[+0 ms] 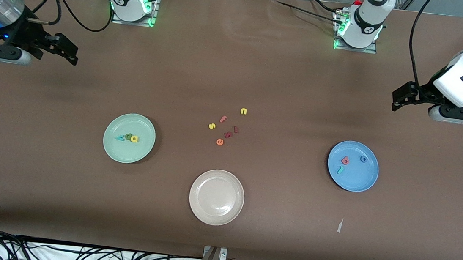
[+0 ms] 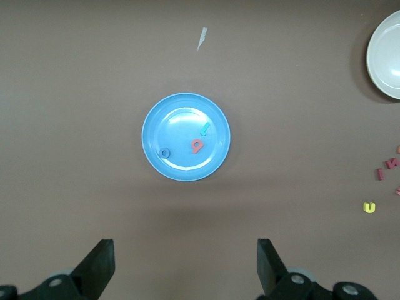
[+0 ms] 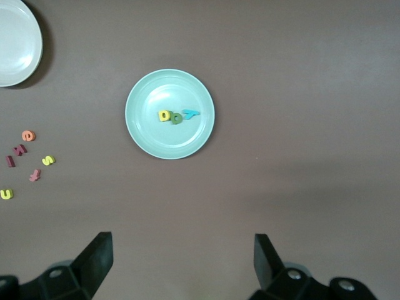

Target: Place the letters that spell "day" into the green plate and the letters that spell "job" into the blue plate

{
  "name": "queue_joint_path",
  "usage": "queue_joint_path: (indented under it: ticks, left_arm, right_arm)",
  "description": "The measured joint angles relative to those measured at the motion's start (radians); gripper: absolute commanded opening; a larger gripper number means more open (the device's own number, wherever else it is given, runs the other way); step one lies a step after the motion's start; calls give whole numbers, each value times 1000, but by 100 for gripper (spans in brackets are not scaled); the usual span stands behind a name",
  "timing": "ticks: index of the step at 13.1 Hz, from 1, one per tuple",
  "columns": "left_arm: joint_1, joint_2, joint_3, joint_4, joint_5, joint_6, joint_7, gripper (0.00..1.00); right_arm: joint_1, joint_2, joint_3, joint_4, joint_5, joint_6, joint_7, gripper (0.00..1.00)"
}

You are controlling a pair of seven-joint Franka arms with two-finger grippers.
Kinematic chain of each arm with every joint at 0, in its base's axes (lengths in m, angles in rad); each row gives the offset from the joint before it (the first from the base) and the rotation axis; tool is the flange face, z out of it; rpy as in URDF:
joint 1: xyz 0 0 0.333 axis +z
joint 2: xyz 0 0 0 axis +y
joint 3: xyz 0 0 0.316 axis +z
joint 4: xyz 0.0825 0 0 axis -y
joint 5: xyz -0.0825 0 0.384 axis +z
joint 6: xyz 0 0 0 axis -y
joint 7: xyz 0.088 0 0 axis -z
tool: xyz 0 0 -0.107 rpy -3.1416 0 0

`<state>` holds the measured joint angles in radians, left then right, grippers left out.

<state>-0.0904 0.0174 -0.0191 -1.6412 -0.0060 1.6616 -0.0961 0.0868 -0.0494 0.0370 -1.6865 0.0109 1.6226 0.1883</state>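
Note:
The green plate (image 1: 127, 156) lies toward the right arm's end of the table and holds the teal y (image 1: 120, 138), olive d (image 1: 128, 136) and yellow a (image 1: 134, 139). The blue plate (image 1: 356, 180) lies toward the left arm's end and holds the red b (image 1: 345, 160), blue o (image 1: 363, 159) and teal j (image 1: 340, 170). My right gripper (image 1: 67, 50) hangs open and empty over bare table at its end, with the green plate (image 3: 169, 87) in its wrist view. My left gripper (image 1: 402, 97) hangs open and empty at its end, with the blue plate (image 2: 178, 122) in its wrist view.
A beige plate (image 1: 218, 175) sits nearest the front camera, mid-table, with nothing on it. Loose letters lie between the plates: yellow n (image 1: 243, 111), pink f (image 1: 223, 119), yellow s (image 1: 212, 126), orange e (image 1: 219, 142) and two dark red pieces (image 1: 228, 135). A white scrap (image 1: 340, 225) lies near the blue plate.

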Motion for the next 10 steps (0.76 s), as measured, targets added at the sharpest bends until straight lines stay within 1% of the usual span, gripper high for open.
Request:
queue_joint_path:
  ticks: [2, 3, 6, 10]
  left_arm:
    - [-17, 0, 41, -4, 0, 0, 24, 100]
    - [-19, 0, 50, -4, 0, 0, 40, 100]
    - [-20, 0, 56, -6, 0, 0, 53, 100]
    - [-20, 0, 56, -6, 0, 0, 57, 100]
  right_arm:
    - [-11, 3, 0, 2, 0, -8, -12, 100]
    - [-10, 6, 3, 10, 0, -21, -12, 100]
    - [-10, 16, 12, 35, 0, -44, -13, 100]
    - [-10, 22, 14, 39, 0, -46, -14, 100]
